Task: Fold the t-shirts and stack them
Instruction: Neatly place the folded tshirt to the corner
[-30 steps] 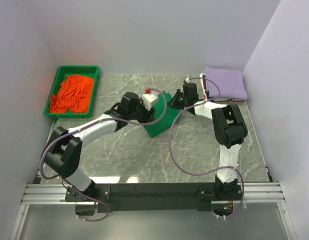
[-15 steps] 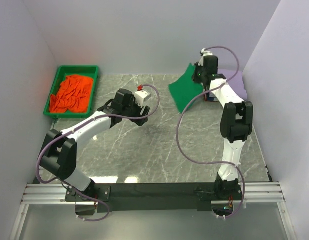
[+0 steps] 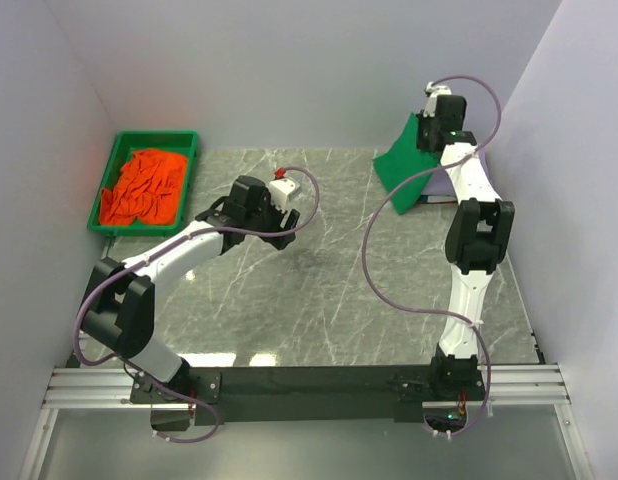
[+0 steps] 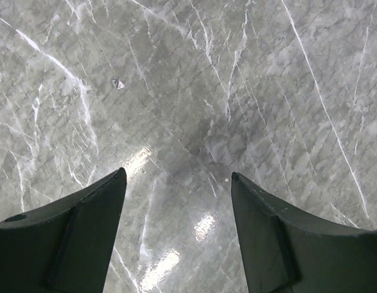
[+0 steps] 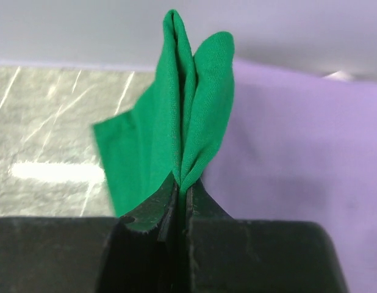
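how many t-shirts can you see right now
3. A green t-shirt hangs from the shut right gripper at the far right; a lavender t-shirt lies flat below it; an orange t-shirt is crumpled in the green tray, far left. The orange heap could hide more.

lavender tee [image 5: 286, 140]: folded flat, far-right counter [image 3: 319, 290] corner.
green tee [image 3: 401, 170]: folded, held aloft by right claw [image 5: 182, 195] above lavender tee.
orange tee [image 3: 141, 186]: crumpled in tray [image 3: 157, 134], far left.

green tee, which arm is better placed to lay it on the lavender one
Right. The right gripper is shut on the folded green tee, holding it up right by the lavender tee. The left gripper is open and empty over the table, well away.
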